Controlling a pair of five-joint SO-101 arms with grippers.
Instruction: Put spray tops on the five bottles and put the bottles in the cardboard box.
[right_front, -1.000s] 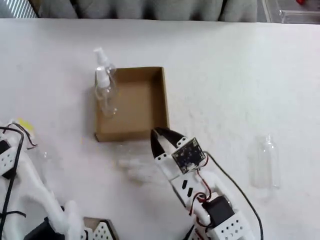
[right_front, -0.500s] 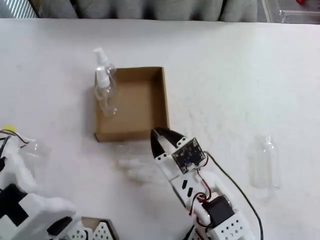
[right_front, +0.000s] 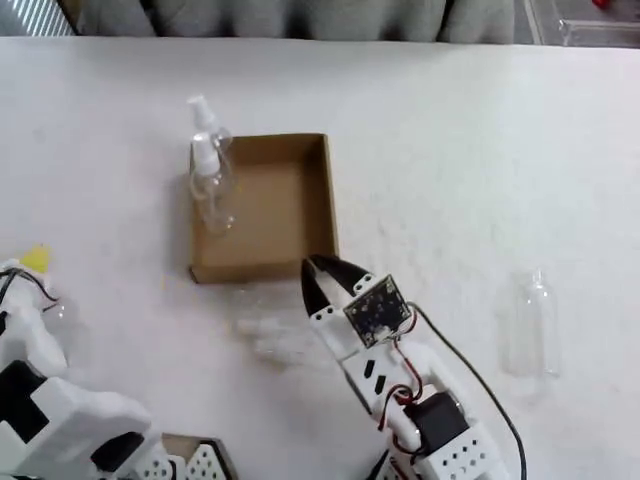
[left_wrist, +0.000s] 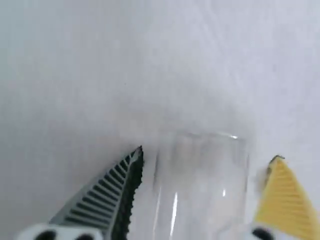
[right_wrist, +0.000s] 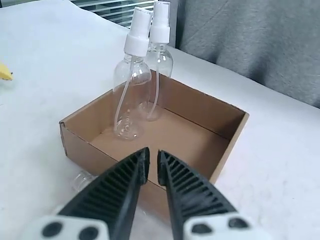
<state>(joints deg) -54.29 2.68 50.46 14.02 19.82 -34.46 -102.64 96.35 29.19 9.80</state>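
left claw (left_wrist: 207, 155) astride a bottle (left_wrist: 200, 192) at the lower left of the tabletop (right_front: 450, 150)
the left claw is released, one finger on each side of the clear bottle, whose long axis runs along the fingers, so a squeeze looks enough to catch it. the right claw (right_wrist: 150, 158) is clenched and empty just below the box (right_front: 330, 200), where two topped bottles (right_front: 212, 188) stand at its upper left.

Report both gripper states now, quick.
Left gripper: open, astride a clear bottle, not clamped on it.
Right gripper: closed, holding nothing.
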